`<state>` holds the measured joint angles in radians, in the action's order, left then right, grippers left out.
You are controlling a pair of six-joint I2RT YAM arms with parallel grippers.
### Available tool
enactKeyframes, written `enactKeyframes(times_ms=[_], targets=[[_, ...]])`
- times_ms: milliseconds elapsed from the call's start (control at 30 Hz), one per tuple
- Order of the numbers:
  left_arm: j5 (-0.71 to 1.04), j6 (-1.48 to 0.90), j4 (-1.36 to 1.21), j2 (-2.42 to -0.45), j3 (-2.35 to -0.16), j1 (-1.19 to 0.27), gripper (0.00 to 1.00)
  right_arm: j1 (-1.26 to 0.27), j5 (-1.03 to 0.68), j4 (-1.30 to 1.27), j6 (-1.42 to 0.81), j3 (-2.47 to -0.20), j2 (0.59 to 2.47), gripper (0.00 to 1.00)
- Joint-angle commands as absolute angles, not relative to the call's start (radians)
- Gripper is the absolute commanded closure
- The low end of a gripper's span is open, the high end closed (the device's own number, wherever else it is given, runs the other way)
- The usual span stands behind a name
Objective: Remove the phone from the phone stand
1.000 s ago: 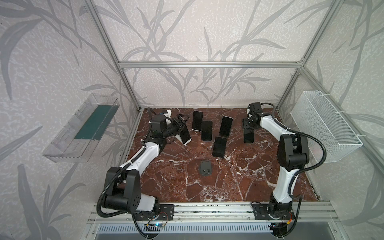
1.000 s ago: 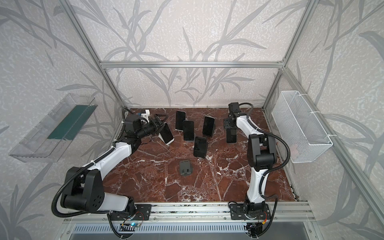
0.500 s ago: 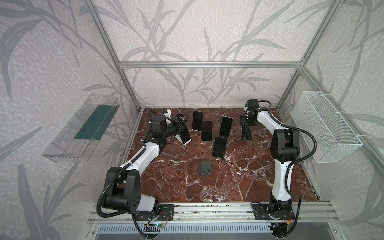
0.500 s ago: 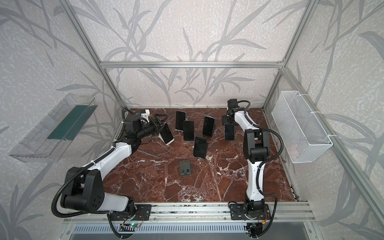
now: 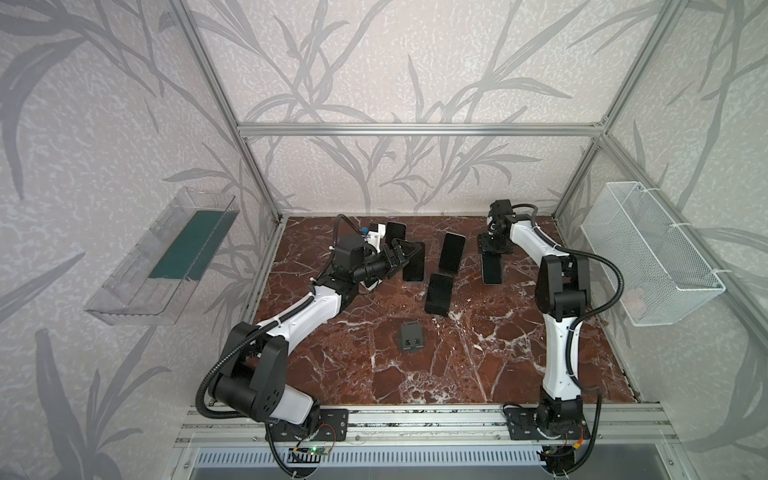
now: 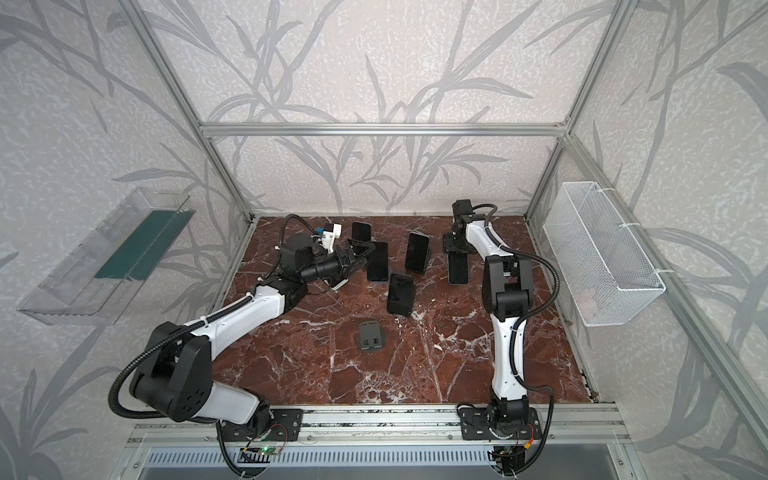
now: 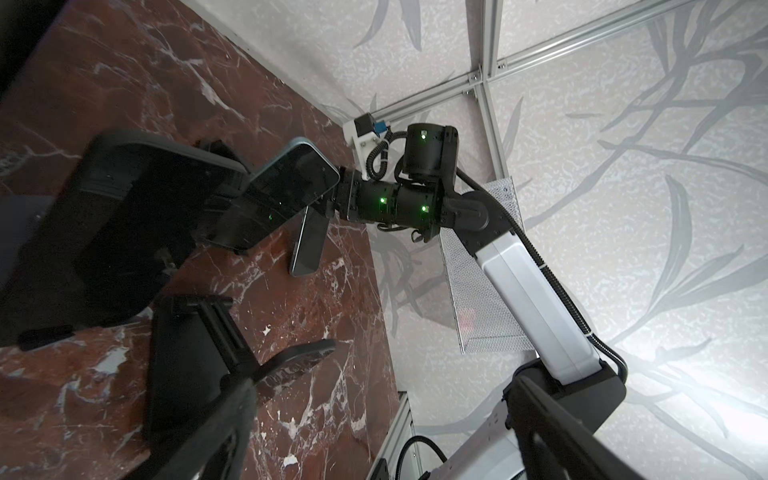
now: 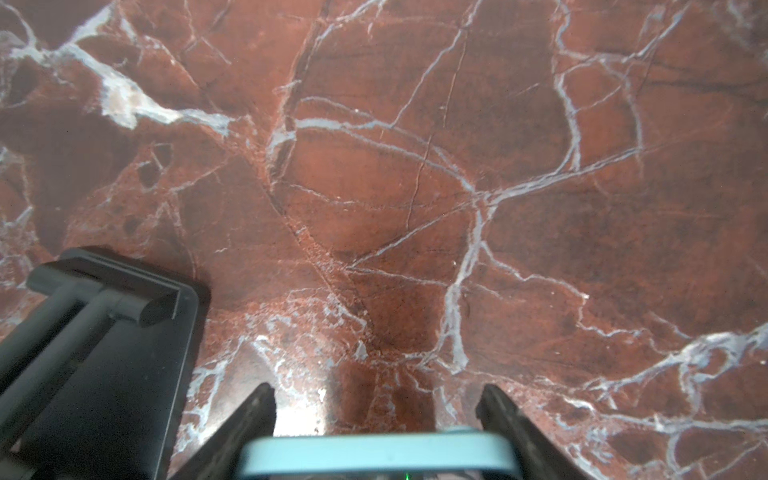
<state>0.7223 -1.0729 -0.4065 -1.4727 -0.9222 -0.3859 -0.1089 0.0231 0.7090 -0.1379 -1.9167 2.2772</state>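
My right gripper [image 8: 376,395] is shut on the top end of a light-blue-edged phone [image 8: 374,455]. In both top views that phone [image 5: 491,268] hangs down toward the marble floor at the back right. A black phone stand [image 8: 104,345] holding a dark phone sits right beside it. My left gripper [image 5: 405,251] stands wide open at the back left with nothing between its fingers [image 7: 199,440]. It is next to a dark phone on a stand [image 5: 413,262]. A white-edged phone [image 5: 371,285] lies partly hidden under the left wrist.
More dark phones lean on stands at mid-back [image 5: 453,252], [image 5: 438,293] and far back left [image 5: 395,232]. A small empty stand [image 5: 412,337] sits in the middle of the floor. A wire basket [image 5: 648,257] hangs on the right wall, a clear tray [image 5: 166,257] on the left.
My left gripper's jaws have opened wider. The right gripper, still shut on its phone, has shifted slightly to the left near the back.
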Motion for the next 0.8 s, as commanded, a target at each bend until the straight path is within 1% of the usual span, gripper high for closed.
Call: enactKeyframes(times_ms=[0,233,633,767], targets=[[0.739,-1.063,-0.449,-1.479,-0.945,-0.385,0.04,-0.104,0.036,0.765,-0.147,-1.937,2.314,0.29],[0.749,-1.077,-0.464,-1.491,-0.943,-0.387,0.04,-0.107,0.032,0.768,-0.137,-1.938,2.331,0.28],[0.794,-1.142,-0.565,-1.526,-0.937,-0.393,0.04,-0.107,0.050,0.779,-0.145,-1.942,2.363,0.26],[0.806,-1.139,-0.567,-1.528,-0.943,-0.395,0.06,-0.116,0.067,0.789,-0.131,-1.942,2.376,0.25]])
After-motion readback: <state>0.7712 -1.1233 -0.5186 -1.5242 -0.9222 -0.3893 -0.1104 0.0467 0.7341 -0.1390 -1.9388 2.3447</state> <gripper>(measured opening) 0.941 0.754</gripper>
